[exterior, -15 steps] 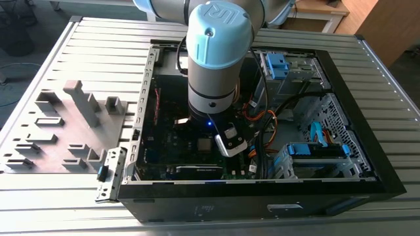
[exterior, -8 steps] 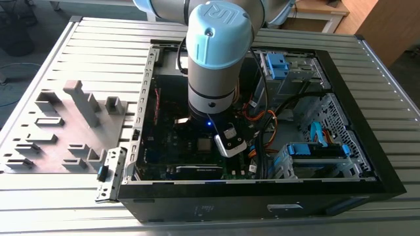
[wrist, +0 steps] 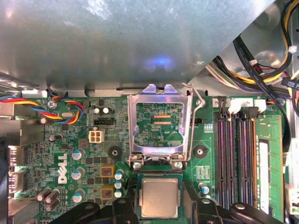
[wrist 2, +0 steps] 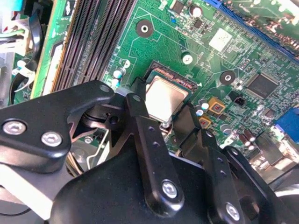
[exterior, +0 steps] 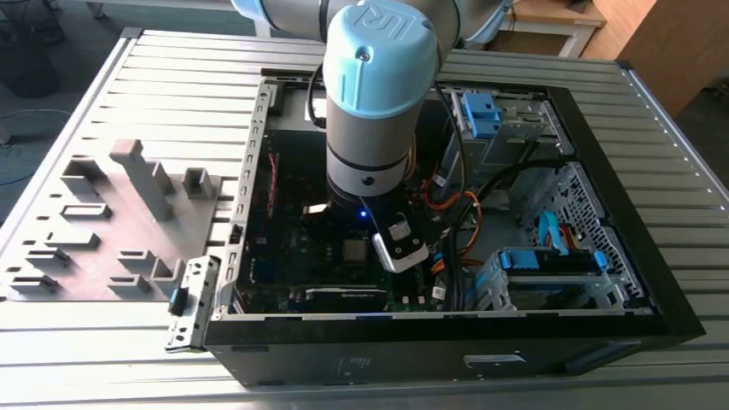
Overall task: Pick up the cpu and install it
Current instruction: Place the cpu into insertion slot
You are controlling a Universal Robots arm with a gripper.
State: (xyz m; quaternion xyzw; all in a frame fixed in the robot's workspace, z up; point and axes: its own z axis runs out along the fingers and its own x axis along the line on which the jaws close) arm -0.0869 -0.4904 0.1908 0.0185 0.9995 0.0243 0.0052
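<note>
Open black metal PC case [exterior: 479,342], green motherboard [wrist: 70,135] inside. The black two-finger gripper [wrist 2: 159,107] hangs right over the socket with its jaws partly open, one finger on each side of the small square silvery-grey cpu [wrist: 160,197]. It looks pinched to me. The chip is held just above the socket, with the silver retention frame [wrist: 159,91] flipped open just beside it.

An open black computer case [exterior: 433,359] lies on the slatted worktop [exterior: 183,77], with grey tray blocks [exterior: 102,231] beside it at the exterior view's left.
</note>
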